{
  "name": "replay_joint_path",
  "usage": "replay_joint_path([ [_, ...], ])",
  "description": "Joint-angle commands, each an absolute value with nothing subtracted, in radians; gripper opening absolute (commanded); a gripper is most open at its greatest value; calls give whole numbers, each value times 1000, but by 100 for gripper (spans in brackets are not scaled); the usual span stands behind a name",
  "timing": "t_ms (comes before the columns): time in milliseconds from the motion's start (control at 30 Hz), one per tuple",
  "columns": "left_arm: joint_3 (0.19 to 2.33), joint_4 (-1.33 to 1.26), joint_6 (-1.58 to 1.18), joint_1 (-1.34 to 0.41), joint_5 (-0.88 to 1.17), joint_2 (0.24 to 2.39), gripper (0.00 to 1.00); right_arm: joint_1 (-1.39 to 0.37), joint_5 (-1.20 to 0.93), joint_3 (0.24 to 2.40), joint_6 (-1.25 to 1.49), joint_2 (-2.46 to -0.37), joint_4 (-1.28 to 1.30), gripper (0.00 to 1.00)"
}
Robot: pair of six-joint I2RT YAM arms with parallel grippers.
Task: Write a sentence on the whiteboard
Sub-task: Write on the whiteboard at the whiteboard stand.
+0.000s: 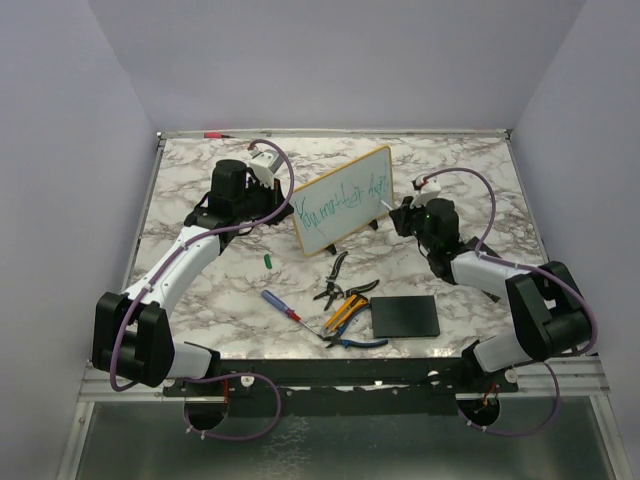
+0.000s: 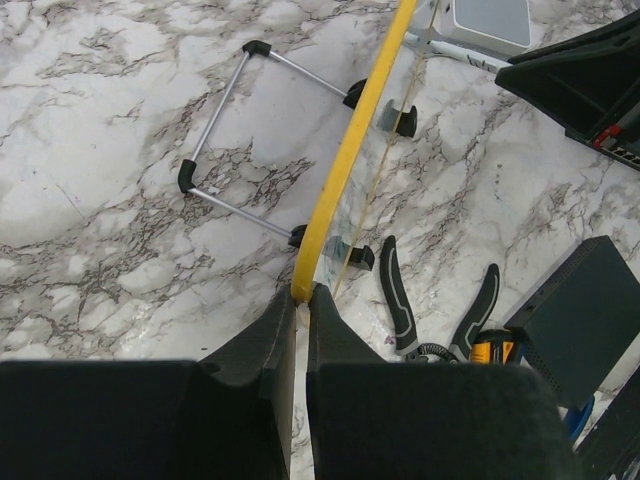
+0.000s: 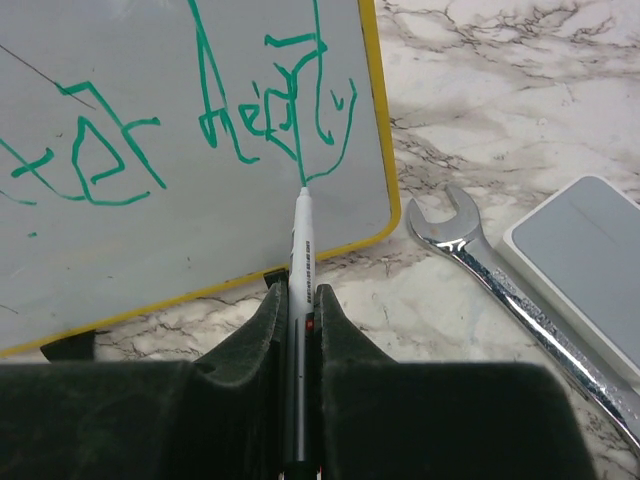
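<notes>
The whiteboard with a yellow frame stands tilted on its wire stand in the middle of the table. A line of teal-green scrawl, the sentence, runs across it; its right end shows in the right wrist view. My left gripper is shut on the board's yellow edge at its left end. My right gripper is shut on a white marker, whose tip touches the board below the last letters, near the lower right corner.
Pliers, a red-and-blue screwdriver, yellow and blue-handled cutters and a flat black pad lie in front of the board. A green marker cap lies left of them. A wrench and a grey-blue block lie right of the board.
</notes>
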State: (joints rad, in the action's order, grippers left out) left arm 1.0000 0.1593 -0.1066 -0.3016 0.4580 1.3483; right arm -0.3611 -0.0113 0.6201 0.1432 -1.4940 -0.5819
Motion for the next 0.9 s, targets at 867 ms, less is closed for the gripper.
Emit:
replay_joint_path([
  [867, 997, 145, -82, -307, 429, 1320, 1, -327, 52, 606, 192, -1486, -611, 1],
])
